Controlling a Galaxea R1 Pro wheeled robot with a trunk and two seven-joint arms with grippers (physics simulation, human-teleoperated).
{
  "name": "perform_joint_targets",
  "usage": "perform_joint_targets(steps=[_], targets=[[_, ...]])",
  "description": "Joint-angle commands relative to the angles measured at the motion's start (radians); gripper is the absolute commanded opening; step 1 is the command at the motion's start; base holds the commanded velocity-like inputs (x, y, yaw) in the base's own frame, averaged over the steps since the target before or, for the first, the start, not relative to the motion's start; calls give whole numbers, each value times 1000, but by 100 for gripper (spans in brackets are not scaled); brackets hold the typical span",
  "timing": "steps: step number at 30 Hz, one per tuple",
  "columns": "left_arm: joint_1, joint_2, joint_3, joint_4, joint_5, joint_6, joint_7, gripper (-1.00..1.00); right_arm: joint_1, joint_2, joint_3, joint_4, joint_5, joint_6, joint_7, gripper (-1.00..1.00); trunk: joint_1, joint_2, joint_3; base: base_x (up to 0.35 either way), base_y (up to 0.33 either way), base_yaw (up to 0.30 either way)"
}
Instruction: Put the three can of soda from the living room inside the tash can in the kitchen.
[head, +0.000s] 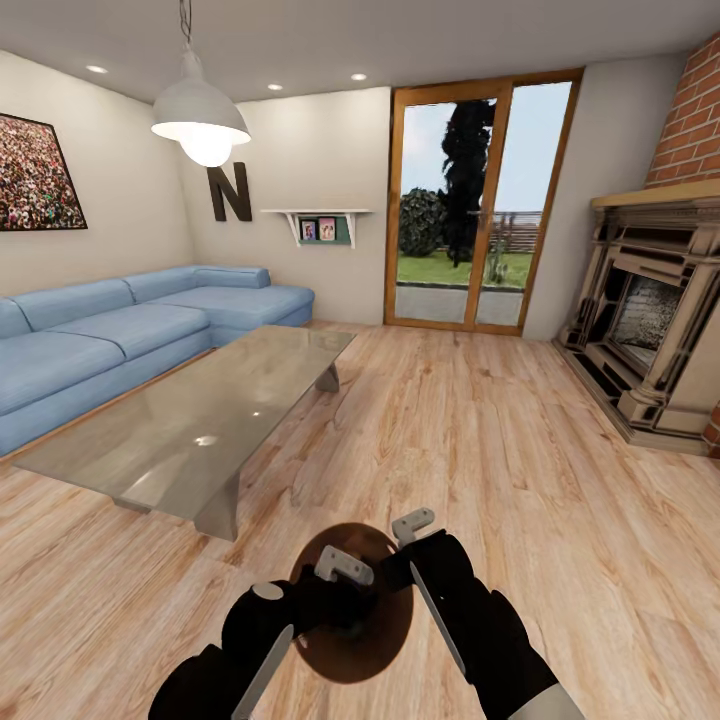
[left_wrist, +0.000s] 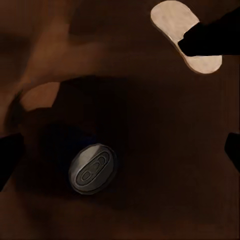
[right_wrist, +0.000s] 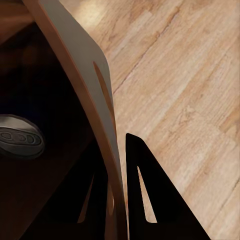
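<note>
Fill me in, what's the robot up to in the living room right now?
The robot holds the trash can in front of itself over the wood floor, beside the glass table. The right gripper pinches the bin's wall, one finger inside and one outside. A soda can stands upright on the bin's bottom. The left gripper is at the bin's mouth.

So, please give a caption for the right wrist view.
Right gripper fingers pinch the trash can's rim; a soda can lies inside, wood floor beside.

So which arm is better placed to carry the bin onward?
Right. The right fingers straddle the bin's wall, one inside, one outside. The left fingers hang spread over the opening, above a can at the bottom, holding nothing.
</note>
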Motion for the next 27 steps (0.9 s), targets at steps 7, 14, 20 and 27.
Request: perform_joint_targets(steps=[7, 14, 20, 27], targets=[[4, 72, 3, -118, 3, 2, -31, 100, 0, -2, -1, 6, -12, 0, 5, -100, 0, 0, 0, 0, 0, 0], [25, 181, 80, -157, 7, 7, -186, 100, 0, -9, -16, 14, -13, 0, 5, -100, 0, 0, 0, 0, 0, 0], [86, 258, 453, -158, 8, -6, -594, 100, 0, -11, -20, 19, -15, 0, 5, -100, 0, 0, 0, 0, 0, 0], [149, 260, 832, -157, 7, -84, -942, 100, 0, -13, -21, 26, -15, 0, 5, -100, 0, 0, 0, 0, 0, 0]])
